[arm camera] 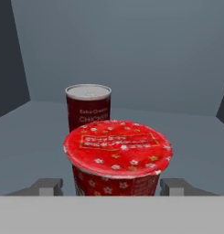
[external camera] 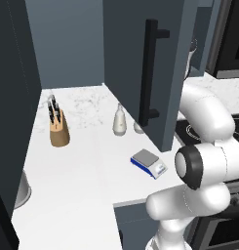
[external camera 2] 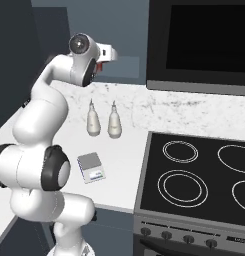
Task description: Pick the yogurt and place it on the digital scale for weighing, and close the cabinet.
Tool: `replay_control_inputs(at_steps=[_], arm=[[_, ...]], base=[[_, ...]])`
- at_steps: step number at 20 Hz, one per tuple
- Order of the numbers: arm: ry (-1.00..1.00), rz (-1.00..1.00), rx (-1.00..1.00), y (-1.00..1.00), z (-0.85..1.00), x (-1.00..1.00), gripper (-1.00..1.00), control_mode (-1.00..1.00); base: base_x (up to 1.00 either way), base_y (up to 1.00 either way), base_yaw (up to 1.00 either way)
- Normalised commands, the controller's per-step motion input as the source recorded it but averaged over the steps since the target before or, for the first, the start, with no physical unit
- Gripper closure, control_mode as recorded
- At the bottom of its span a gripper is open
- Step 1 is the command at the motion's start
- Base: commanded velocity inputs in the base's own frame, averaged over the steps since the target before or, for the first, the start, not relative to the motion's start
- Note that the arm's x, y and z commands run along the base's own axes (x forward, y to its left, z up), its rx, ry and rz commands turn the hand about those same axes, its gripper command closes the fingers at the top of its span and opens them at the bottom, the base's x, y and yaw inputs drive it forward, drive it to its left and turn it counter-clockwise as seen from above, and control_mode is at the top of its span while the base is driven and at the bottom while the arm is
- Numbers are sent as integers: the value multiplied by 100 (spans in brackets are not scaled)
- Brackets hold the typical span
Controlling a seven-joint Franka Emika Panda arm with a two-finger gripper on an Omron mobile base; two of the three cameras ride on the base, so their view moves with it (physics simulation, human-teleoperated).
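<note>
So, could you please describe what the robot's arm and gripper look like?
The arm is glossy white, built of rounded segments with dark round joint caps. The gripper has two small grey blocky fingertips, and there is a bit of red near the wrist.

The red star-patterned yogurt [arm camera: 117,157] stands upright inside the open cabinet [external camera: 140,58]; the digital scale [external camera: 149,163] sits on the counter.
</note>
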Motion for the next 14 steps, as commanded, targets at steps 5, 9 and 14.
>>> replay_control_inputs(at_steps=[5, 9, 14], arm=[[0, 0, 0, 0, -2, 7, 100, -100], [-1, 0, 0, -6, 0, 0, 100, -100], [-8, 0, 2, -9, 0, -47, 100, -100]], base=[[0, 0, 0], [0, 0, 0], [0, 0, 0]])
